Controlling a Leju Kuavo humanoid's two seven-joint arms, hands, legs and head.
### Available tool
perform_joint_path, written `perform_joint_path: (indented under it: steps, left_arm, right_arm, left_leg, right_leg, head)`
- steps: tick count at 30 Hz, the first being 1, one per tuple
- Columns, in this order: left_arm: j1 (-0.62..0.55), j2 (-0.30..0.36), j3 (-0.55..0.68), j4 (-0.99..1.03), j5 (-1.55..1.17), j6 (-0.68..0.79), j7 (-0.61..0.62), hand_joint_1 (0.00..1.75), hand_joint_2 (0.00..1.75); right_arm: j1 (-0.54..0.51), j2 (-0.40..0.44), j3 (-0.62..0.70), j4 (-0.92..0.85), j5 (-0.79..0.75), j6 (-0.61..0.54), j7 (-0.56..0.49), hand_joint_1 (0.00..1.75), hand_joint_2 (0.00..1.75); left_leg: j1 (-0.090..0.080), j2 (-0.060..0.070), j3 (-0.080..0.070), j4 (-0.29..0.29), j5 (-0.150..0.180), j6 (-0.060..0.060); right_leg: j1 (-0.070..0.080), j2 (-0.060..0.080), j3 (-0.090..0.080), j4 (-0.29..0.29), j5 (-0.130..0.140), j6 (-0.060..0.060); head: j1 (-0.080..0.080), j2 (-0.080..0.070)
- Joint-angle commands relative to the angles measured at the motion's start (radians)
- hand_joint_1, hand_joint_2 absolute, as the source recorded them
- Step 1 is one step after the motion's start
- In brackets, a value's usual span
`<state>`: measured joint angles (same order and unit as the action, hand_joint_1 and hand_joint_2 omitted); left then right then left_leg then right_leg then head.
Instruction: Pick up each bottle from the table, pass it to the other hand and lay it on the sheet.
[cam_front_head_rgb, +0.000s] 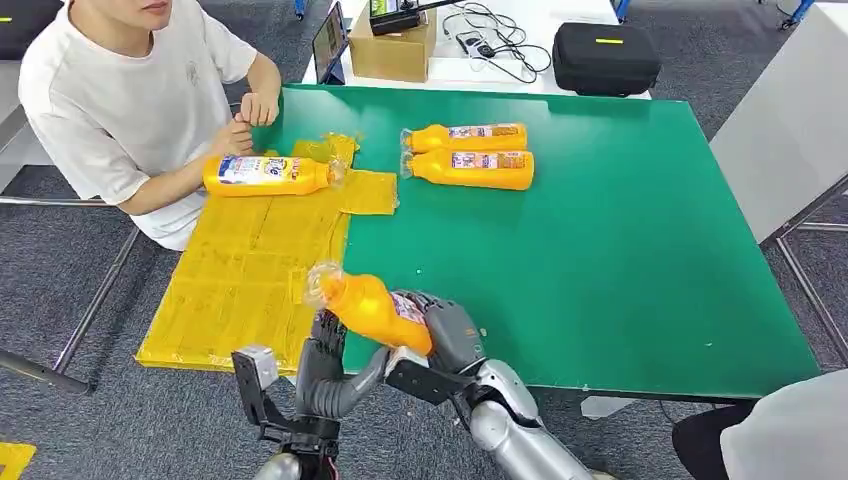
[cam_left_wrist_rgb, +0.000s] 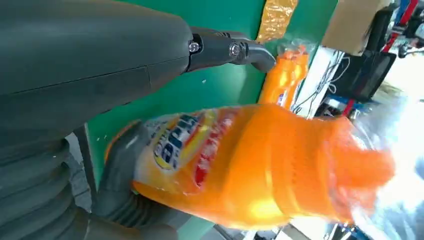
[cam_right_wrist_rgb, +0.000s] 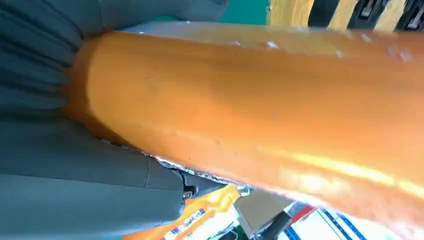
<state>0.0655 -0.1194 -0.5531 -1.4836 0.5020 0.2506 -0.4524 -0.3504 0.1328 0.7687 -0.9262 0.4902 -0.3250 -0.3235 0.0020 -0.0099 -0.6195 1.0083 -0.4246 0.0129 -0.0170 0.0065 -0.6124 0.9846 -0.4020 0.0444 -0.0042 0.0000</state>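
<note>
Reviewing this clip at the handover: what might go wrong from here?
1. The held bottle sits in the right hand, with the left hand by the bottle's neck; releasing before the left hand grips firmly may drop it near the table edge.
2. A person's hands rest by the bottle on the yellow sheet; laying this one there may crowd them.

Right arm (cam_front_head_rgb: 515, 425) comes up in polished silver, rounded segments with a black bracket near the wrist. Right hand (cam_front_head_rgb: 452, 335) is matte grey. Left hand (cam_front_head_rgb: 322, 362) has darker, jointed fingers (cam_front_head_rgb: 325, 335), a grey ribbed cover and bright screws at a finger's joints; a small silvery box, perhaps a camera mount, sits beside it.
</note>
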Motion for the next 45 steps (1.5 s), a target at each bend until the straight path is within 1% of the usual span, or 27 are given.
perform_joint_path:
  steps: [1,2,3,4,5,6,7,8,9,11,14,16,17,23,25,26,27,29,30,31,33,36,38,41,43,44,45]
  left_arm:
    - [-0.021,0.008,-0.019,0.018,0.019,-0.013,0.015,0.00,1.75]
    - [-0.017,0.004,-0.013,0.014,0.039,-0.020,0.024,0.00,1.75]
    - [-0.013,0.004,-0.012,0.005,0.061,-0.035,0.030,0.00,1.75]
    - [-0.012,0.004,-0.013,0.002,0.083,-0.053,0.039,0.00,1.75]
    - [-0.012,0.003,-0.015,-0.002,0.117,-0.080,0.051,0.00,1.75]
    - [-0.013,0.003,-0.016,-0.004,0.120,-0.082,0.050,0.00,1.75]
    - [-0.013,0.003,-0.016,-0.004,0.120,-0.082,0.050,0.00,1.75]
    - [-0.013,0.003,-0.016,-0.004,0.120,-0.082,0.050,0.00,1.75]
    - [-0.013,0.003,-0.016,-0.004,0.120,-0.082,0.050,0.00,1.75]
    - [-0.013,0.003,-0.016,-0.004,0.120,-0.082,0.050,0.00,1.75]
    - [-0.013,0.003,-0.016,-0.004,0.120,-0.082,0.050,0.00,1.75]
    - [-0.017,-0.003,-0.016,-0.004,0.111,-0.074,0.022,0.00,1.75]
    - [-0.022,-0.004,-0.017,-0.008,0.109,-0.073,0.021,0.00,1.75]
    - [-0.030,0.006,-0.037,-0.007,0.061,-0.054,0.010,0.00,1.75]
    - [-0.032,0.008,-0.041,-0.007,0.045,-0.047,0.002,0.00,1.75]
    - [-0.058,0.021,-0.078,0.014,-0.076,0.019,-0.034,0.00,1.75]
    - [-0.063,0.020,-0.080,0.018,-0.078,0.019,-0.035,0.00,1.75]
    - [-0.066,0.019,-0.078,0.017,-0.079,0.019,-0.035,0.00,1.75]
    - [-0.067,0.023,-0.079,0.008,-0.082,0.018,-0.034,0.00,1.75]
    - [-0.068,0.030,-0.086,0.006,-0.093,0.020,-0.029,0.00,1.75]
    - [-0.067,0.036,-0.092,0.012,-0.128,0.048,-0.005,0.00,1.75]
    - [-0.071,0.036,-0.095,0.035,-0.142,0.071,0.029,0.00,1.75]
    - [-0.077,0.033,-0.091,0.061,-0.108,0.068,0.087,0.00,1.75]
    - [-0.083,0.027,-0.079,0.085,-0.073,0.074,0.107,0.00,1.75]
    - [-0.083,0.025,-0.075,0.085,-0.064,0.075,0.110,0.00,1.75]
    - [-0.083,0.025,-0.075,0.085,-0.064,0.075,0.110,0.00,1.75]
    - [-0.083,0.025,-0.075,0.085,-0.064,0.075,0.110,0.00,1.75]
  right_arm:
    - [-0.045,0.009,0.087,0.040,0.003,0.026,0.007,1.75,0.00]
    - [-0.042,0.015,0.081,0.041,-0.016,0.038,0.002,1.75,0.00]
    - [-0.035,0.019,0.075,0.034,-0.038,0.043,-0.021,1.75,0.00]
    - [-0.029,0.022,0.068,0.028,-0.063,0.056,-0.043,1.75,0.00]
    - [-0.022,0.028,0.059,0.024,-0.103,0.070,-0.079,1.75,0.00]
    - [-0.021,0.030,0.061,0.026,-0.103,0.062,-0.089,1.75,0.00]
    - [-0.021,0.030,0.061,0.026,-0.103,0.062,-0.089,1.75,0.00]
    - [-0.021,0.030,0.061,0.026,-0.103,0.062,-0.089,1.75,0.00]
    - [-0.021,0.030,0.061,0.026,-0.103,0.062,-0.089,1.75,0.00]
    - [-0.021,0.030,0.061,0.026,-0.103,0.062,-0.089,1.75,0.00]
    - [-0.021,0.030,0.061,0.026,-0.103,0.062,-0.089,1.75,0.00]
    - [-0.020,0.046,0.049,0.033,-0.140,0.066,-0.103,1.75,0.00]
    - [-0.019,0.050,0.052,0.033,-0.142,0.069,-0.103,1.75,0.00]
    - [-0.026,0.034,0.075,0.029,-0.146,0.092,-0.097,1.75,0.00]
    - [-0.027,0.028,0.079,0.027,-0.152,0.107,-0.095,1.75,0.00]
    - [-0.017,0.016,0.076,0.028,-0.199,0.160,-0.105,1.75,0.00]
    - [-0.016,0.016,0.075,0.031,-0.206,0.167,-0.108,1.75,0.00]
    - [-0.019,0.019,0.078,0.036,-0.209,0.169,-0.117,1.75,0.00]
    - [-0.021,0.024,0.080,0.033,-0.211,0.170,-0.114,1.75,0.00]
    - [-0.022,0.022,0.085,0.033,-0.208,0.175,-0.111,1.75,0.00]
    - [-0.020,0.016,0.092,0.042,-0.201,0.176,-0.089,1.75,0.00]
    - [-0.018,0.010,0.099,0.069,-0.189,0.172,-0.079,1.75,0.00]
    - [-0.025,0.005,0.109,0.096,-0.171,0.167,-0.086,1.75,0.00]
    - [-0.023,0.008,0.105,0.121,-0.177,0.166,-0.119,1.75,0.00]
    - [-0.025,0.009,0.106,0.126,-0.177,0.169,-0.119,1.75,0.00]
    - [-0.025,0.009,0.106,0.126,-0.177,0.169,-0.119,1.75,0.00]
    - [-0.025,0.009,0.106,0.126,-0.177,0.169,-0.119,1.75,0.00]
  left_leg:
    - [0.001,0.001,0.005,0.000,-0.002,-0.001]
    - [0.000,0.001,0.003,0.000,-0.001,-0.001]
    - [0.001,0.002,0.006,0.000,-0.002,-0.001]
    - [0.000,0.001,0.004,0.000,-0.002,-0.001]
    - [0.001,0.002,0.005,0.000,-0.002,-0.001]
    - [0.000,0.001,0.003,0.000,-0.001,0.000]
    - [0.001,0.001,0.006,0.000,-0.003,-0.001]
    - [0.000,0.001,0.004,0.000,-0.002,-0.001]
    - [0.001,0.002,0.006,0.000,-0.003,-0.001]
    - [0.000,0.000,0.003,-0.001,-0.001,0.000]
    - [0.001,0.001,0.006,0.000,-0.003,-0.001]
    - [0.000,0.001,0.002,0.000,-0.001,0.000]
    - [0.001,0.001,0.005,0.000,-0.002,-0.001]
    - [0.000,0.000,0.003,0.000,-0.001,0.000]
    - [0.001,0.001,0.004,0.000,-0.002,-0.001]
    - [0.001,0.001,0.005,0.000,-0.002,-0.001]
    - [0.000,0.000,0.003,0.000,-0.001,0.000]
    - [0.001,-0.001,0.006,-0.001,-0.002,-0.001]
    - [0.000,-0.001,0.004,-0.001,-0.001,0.000]
    - [0.001,-0.001,0.007,-0.001,-0.002,-0.001]
    - [0.000,0.000,0.003,-0.001,-0.001,0.000]
    - [0.000,-0.001,0.007,-0.001,-0.002,-0.001]
    - [0.000,-0.001,0.003,-0.001,0.000,0.000]
    - [0.001,-0.001,0.008,-0.002,-0.002,-0.001]
    - [0.000,-0.001,0.004,-0.002,-0.001,0.000]
    - [0.001,0.000,0.008,-0.002,-0.002,-0.001]
    - [0.000,0.000,0.005,-0.002,-0.001,-0.001]
  right_leg:
    - [0.001,0.000,0.005,0.000,-0.002,-0.002]
    - [0.000,0.001,0.002,0.000,-0.001,-0.001]
    - [0.001,0.001,0.005,0.000,-0.002,-0.002]
    - [0.001,0.000,0.004,0.000,-0.001,-0.001]
    - [0.001,0.000,0.005,0.000,-0.002,-0.002]
    - [0.000,0.000,0.003,0.000,-0.001,-0.001]
    - [0.001,0.000,0.006,0.000,-0.003,-0.002]
    - [0.001,0.000,0.003,0.000,-0.001,-0.001]
    - [0.001,0.000,0.006,-0.001,-0.003,-0.002]
    - [0.000,-0.001,0.003,-0.001,-0.001,-0.001]
    - [0.001,0.000,0.006,-0.001,-0.002,-0.002]
    - [0.001,0.000,0.002,0.000,-0.001,-0.001]
    - [0.001,-0.001,0.004,0.000,-0.002,-0.002]
    - [0.000,-0.001,0.002,0.000,-0.001,-0.001]
    - [0.001,-0.001,0.004,0.000,-0.002,-0.002]
    - [0.001,-0.001,0.005,-0.001,-0.002,-0.002]
    - [0.001,-0.002,0.003,-0.001,-0.001,-0.001]
    - [0.001,-0.003,0.007,-0.001,-0.002,-0.002]
    - [0.001,-0.003,0.004,-0.001,-0.001,-0.001]
    - [0.001,-0.003,0.007,-0.001,-0.002,-0.002]
    - [0.000,-0.001,0.003,-0.001,-0.001,-0.001]
    - [0.001,-0.003,0.007,-0.002,-0.002,-0.002]
    - [0.000,-0.002,0.003,-0.001,-0.001,-0.001]
    - [0.001,-0.002,0.008,-0.003,-0.002,-0.002]
    - [0.000,-0.002,0.004,-0.002,-0.001,-0.001]
    - [0.001,-0.002,0.008,-0.002,-0.002,-0.002]
    - [0.000,-0.001,0.005,-0.002,-0.001,-0.002]
  head:
    - [0.000,0.000]
    - [0.000,0.000]
    - [0.000,0.000]
    - [0.000,0.000]
    - [0.000,0.000]
    - [0.000,0.000]
    - [0.001,0.000]
    - [0.000,0.000]
    - [0.001,0.000]
    - [0.000,0.000]
    - [0.000,0.000]
    - [0.000,0.000]
    - [0.000,0.000]
    - [0.000,0.000]
    - [0.000,0.000]
    - [0.000,0.000]
    - [0.000,0.000]
    - [0.000,0.000]
    - [0.000,0.000]
    - [0.000,0.000]
    - [0.000,0.000]
    - [0.000,0.000]
    - [0.000,0.000]
    - [0.000,0.000]
    - [0.000,0.000]
    - [0.000,0.000]
    - [0.000,0.000]
